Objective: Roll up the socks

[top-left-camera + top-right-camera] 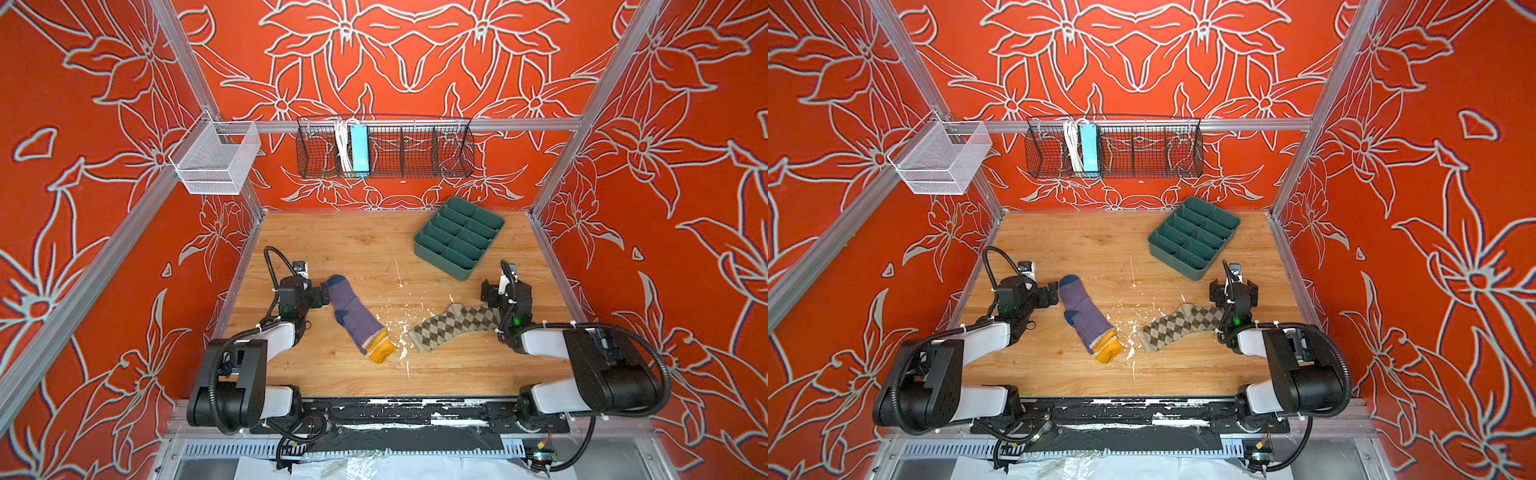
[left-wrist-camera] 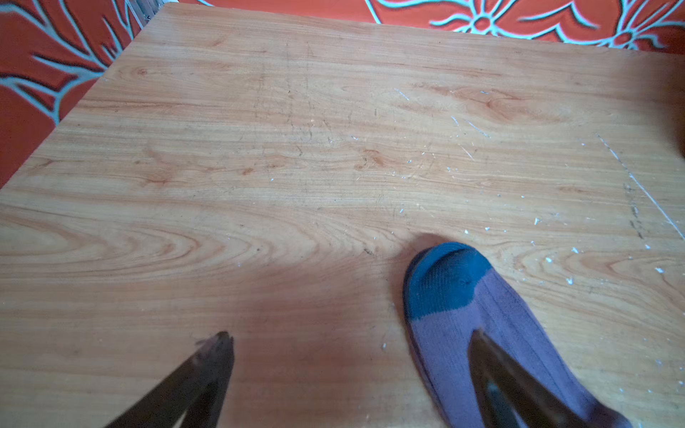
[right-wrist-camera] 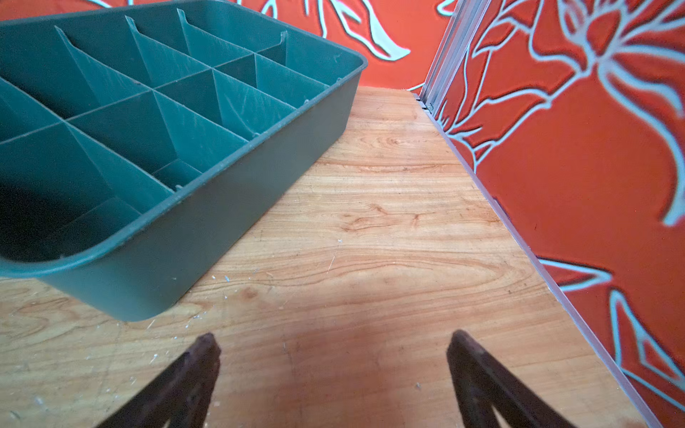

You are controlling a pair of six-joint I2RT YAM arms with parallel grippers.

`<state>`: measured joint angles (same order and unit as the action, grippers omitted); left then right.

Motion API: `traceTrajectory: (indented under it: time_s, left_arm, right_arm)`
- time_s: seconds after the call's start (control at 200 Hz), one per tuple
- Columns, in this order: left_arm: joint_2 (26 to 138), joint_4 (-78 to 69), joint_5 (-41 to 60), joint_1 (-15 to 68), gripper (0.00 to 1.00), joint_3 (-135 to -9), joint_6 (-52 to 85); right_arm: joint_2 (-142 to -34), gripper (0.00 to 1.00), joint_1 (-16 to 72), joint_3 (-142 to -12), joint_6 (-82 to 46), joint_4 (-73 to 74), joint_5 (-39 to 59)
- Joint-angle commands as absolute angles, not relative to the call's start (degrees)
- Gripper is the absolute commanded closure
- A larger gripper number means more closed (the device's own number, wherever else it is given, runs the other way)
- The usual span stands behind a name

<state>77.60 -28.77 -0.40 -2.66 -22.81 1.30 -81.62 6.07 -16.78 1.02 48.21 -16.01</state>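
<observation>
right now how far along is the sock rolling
Done: nothing; the purple sock and argyle sock lie flat, unrolled, on the table. In hand: nothing; the left gripper is open at the purple toe, the right gripper open over bare wood. Remaining: rolling both.

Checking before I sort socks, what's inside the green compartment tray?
Nothing shows inside the green tray: every compartment floor in view is bare. Dividers and shadow hide parts of some floors. The purple sock and argyle sock lie outside.
</observation>
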Motion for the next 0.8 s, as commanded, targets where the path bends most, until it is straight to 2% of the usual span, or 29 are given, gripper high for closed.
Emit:
traceTrajectory:
  time_s: [0.0, 0.631, 0.691, 0.796]
  left_arm:
    - [77.3, -28.7, -1.0, -3.1, 0.03, -23.8, 1.6]
    - [76.3, -29.4, -1.1, -3.1, 0.03, -23.7, 1.7]
    - [72.6, -19.7, -1.6, -3.0, 0.03, -28.1, 2.0]
    - [66.1, -1.9, -4.0, -3.1, 0.03, -37.4, 6.2]
  right_arm:
    - [-81.1, 0.02, 5.7, -17.7, 0.2, 47.6, -15.5]
    - [-80.8, 0.02, 5.7, -17.2, 0.2, 48.6, -15.8]
    - [-77.6, 0.02, 5.7, -17.4, -0.3, 47.4, -18.1]
    - [-64.6, 0.02, 5.7, -24.4, -1.0, 23.8, -17.9]
